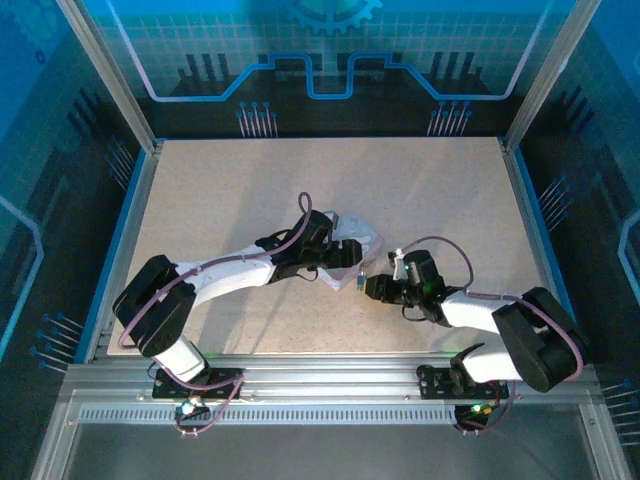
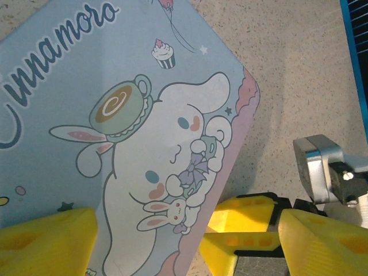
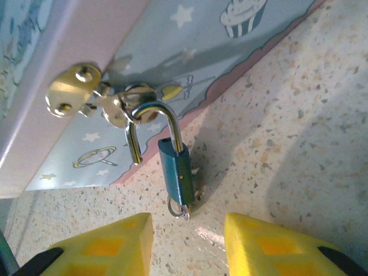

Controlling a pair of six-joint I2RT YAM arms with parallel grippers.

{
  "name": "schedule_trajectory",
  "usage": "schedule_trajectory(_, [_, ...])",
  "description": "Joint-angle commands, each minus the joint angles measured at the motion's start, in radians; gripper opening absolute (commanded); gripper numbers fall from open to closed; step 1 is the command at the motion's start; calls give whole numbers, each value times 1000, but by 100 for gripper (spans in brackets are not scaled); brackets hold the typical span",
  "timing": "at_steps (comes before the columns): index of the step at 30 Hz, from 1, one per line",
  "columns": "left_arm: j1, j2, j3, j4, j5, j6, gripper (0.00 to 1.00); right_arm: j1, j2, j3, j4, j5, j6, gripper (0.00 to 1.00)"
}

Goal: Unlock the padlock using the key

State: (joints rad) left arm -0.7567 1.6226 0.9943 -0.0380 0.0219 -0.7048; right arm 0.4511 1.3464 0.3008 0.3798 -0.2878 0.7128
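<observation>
The padlock (image 3: 177,169) has a teal body and a silver shackle, and it hangs from the brass hasp (image 3: 75,92) on the box's side. One shackle leg stands free of the body. The key (image 3: 185,206) sticks out of the padlock's underside with a small ring on it. My right gripper (image 3: 187,230) is open just short of the key, with nothing between its yellow fingers. In the top view the right gripper (image 1: 372,288) faces the padlock (image 1: 358,280). My left gripper (image 2: 187,227) is open wide over the box's printed lid (image 2: 115,86), its right finger clear of the box edge.
The pale cartoon-printed box (image 1: 350,240) lies mid-table under the left gripper (image 1: 340,255). In the left wrist view the right arm's yellow fingers (image 2: 253,213) and a silver wrist part (image 2: 319,167) sit close beside the box corner. Speckled tabletop (image 1: 450,200) spreads around them.
</observation>
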Motion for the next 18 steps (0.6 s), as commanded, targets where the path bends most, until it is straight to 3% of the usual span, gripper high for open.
schedule_trajectory(1, [3, 20, -2, -21, -2, -4, 84, -41, -15, -19, 46, -87, -27, 38])
schedule_trajectory(9, [3, 20, 0, -19, 2, -6, 84, -66, 61, 1, 122, -186, -23, 37])
schedule_trajectory(18, [3, 15, 0, -23, 0, -2, 84, -78, 146, 23, 164, -180, -11, 35])
